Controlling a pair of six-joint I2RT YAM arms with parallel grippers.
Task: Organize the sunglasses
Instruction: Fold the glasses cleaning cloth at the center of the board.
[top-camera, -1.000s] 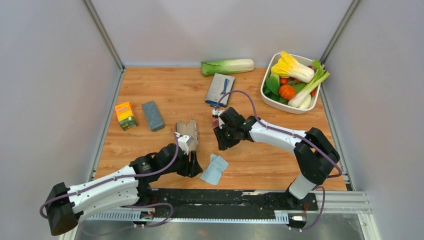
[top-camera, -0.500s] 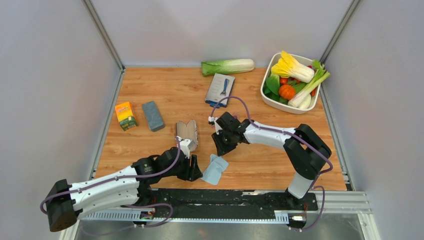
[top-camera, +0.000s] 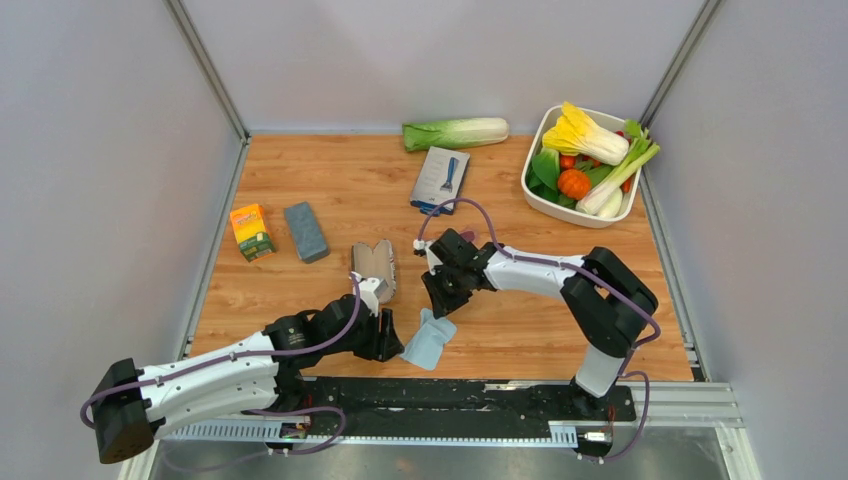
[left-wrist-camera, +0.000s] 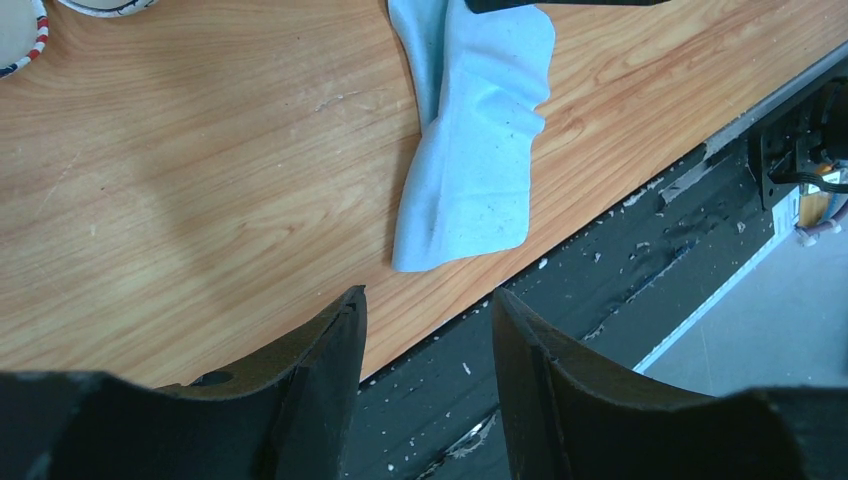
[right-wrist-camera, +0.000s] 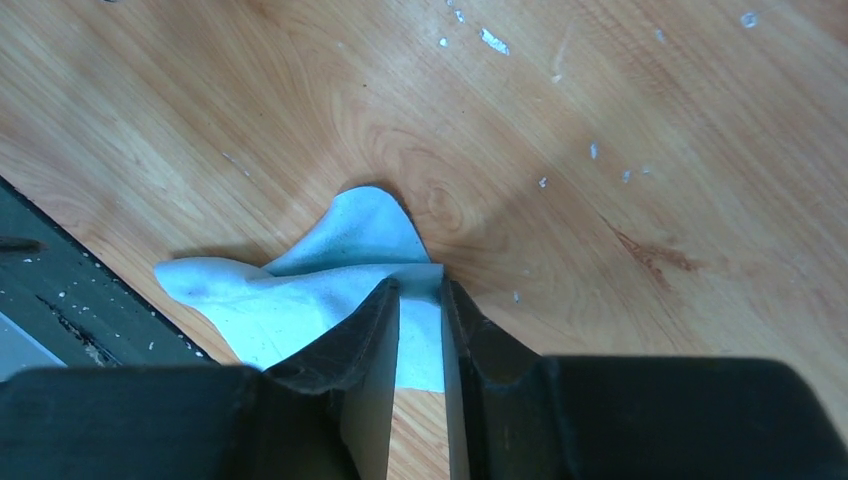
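It looks like you're going for the blue cloth (top-camera: 428, 341) now (I can't find the sunglasses in any view): your right gripper (right-wrist-camera: 421, 285), fingers a thin gap apart, has come down onto the cloth's far corner since a second ago, so pinch it next, while your left gripper (left-wrist-camera: 425, 295) waits open and empty just beside the cloth.

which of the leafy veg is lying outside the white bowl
The long green-and-white napa cabbage at the far edge: it lies alone on the wooden table, while the yellow-leafed one and the rest sit in the white bowl.
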